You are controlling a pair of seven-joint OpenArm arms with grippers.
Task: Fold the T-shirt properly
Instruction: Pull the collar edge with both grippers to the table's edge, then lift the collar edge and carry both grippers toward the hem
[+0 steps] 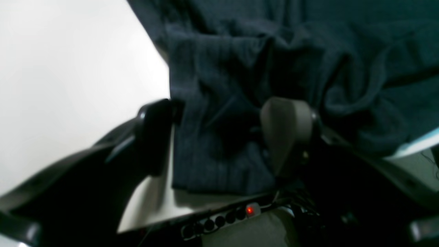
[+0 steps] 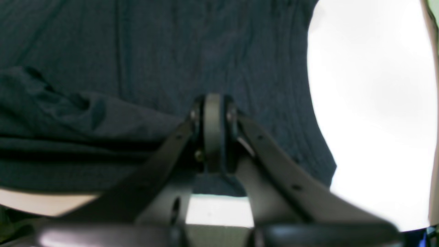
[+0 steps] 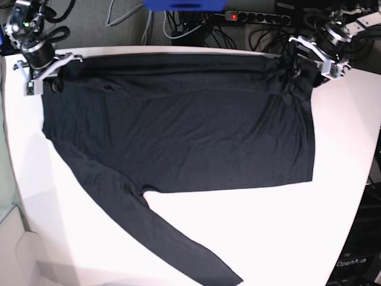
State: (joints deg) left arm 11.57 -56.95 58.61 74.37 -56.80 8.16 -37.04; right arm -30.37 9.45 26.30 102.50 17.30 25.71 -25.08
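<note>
A: Left wrist view first: our left pincer (image 1: 219, 116) stands with its jaws spread wide, one finger (image 1: 157, 133) over the white table (image 1: 68, 85), the other on the bunched dark cloth. Nothing is clamped between them.

B: And on the right wrist view we see our right pincer (image 2: 212, 133) with its jaws pressed together, tips well above the table. Whether any cloth is pinched between them, we cannot tell.

A: Moving outward, the shirt's edge ends just behind those tips, with bare table beyond.

B: From the base view, we have the shirt (image 3: 178, 131) spread flat across the far half of the table (image 3: 268, 238), one long sleeve (image 3: 172, 244) trailing diagonally toward the near edge.

A: Our two arms sit at the shirt's far corners, where the cloth is folded over in a narrow band. A power strip (image 3: 256, 18) with a red light lies behind the table.
</note>
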